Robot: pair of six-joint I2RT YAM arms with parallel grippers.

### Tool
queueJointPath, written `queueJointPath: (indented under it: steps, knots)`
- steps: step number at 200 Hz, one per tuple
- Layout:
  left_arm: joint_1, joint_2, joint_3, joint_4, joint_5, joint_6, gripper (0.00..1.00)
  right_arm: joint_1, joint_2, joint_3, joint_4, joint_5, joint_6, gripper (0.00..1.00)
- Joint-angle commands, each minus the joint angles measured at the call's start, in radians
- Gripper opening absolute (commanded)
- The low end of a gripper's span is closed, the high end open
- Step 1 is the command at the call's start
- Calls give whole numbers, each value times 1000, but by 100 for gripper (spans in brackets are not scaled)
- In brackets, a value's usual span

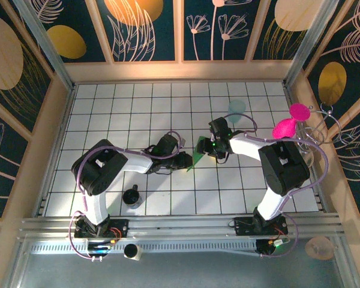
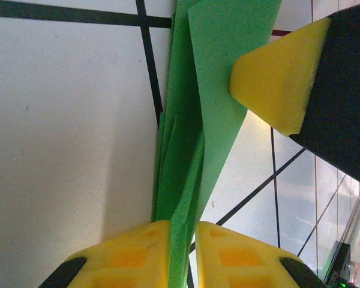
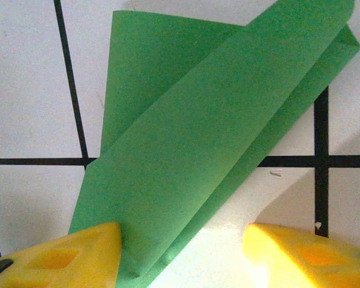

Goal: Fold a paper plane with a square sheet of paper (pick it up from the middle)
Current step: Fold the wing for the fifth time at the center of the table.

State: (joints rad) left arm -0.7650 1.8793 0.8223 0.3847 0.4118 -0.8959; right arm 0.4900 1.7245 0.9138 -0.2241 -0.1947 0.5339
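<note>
The square sheet of paper (image 1: 198,155), bright green and folded into long layered flaps, lies between my two grippers at mid-table. In the left wrist view the folded paper (image 2: 195,120) stands edge-on and runs down between the yellow pads; my left gripper (image 2: 183,243) is closing on its near end. My right gripper (image 3: 183,246) is open over the other end of the paper (image 3: 210,138). Its left fingertip (image 3: 78,255) rests against the paper's corner, and its right one sits apart on the bare tile. From above, the left gripper (image 1: 188,161) and right gripper (image 1: 211,146) face each other across the paper.
A pale teal translucent cup (image 1: 236,108) stands behind the right gripper. A small black cylinder (image 1: 132,197) sits near the left arm's base. A pink object (image 1: 291,123) hangs at the right wall. Wooden walls enclose the white grid table (image 1: 108,108).
</note>
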Motion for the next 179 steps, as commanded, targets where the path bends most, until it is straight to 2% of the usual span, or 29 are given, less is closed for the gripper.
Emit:
queueJointPath:
  steps: [1, 50, 111, 179]
  knots:
    - [-5, 27, 18, -42, 12, -6, 19, -5, 87, -56, -15, 58, 12, 58]
    - [-5, 45, 10, -81, -1, 6, 17, -5, 98, -56, -14, 66, 12, 56]
    - [-11, 61, -53, -95, -25, 24, 17, -5, 118, -43, -8, 50, -4, 58]
    - [3, -42, 29, -67, 5, 9, 26, -4, 107, -40, -4, 28, -16, 59]
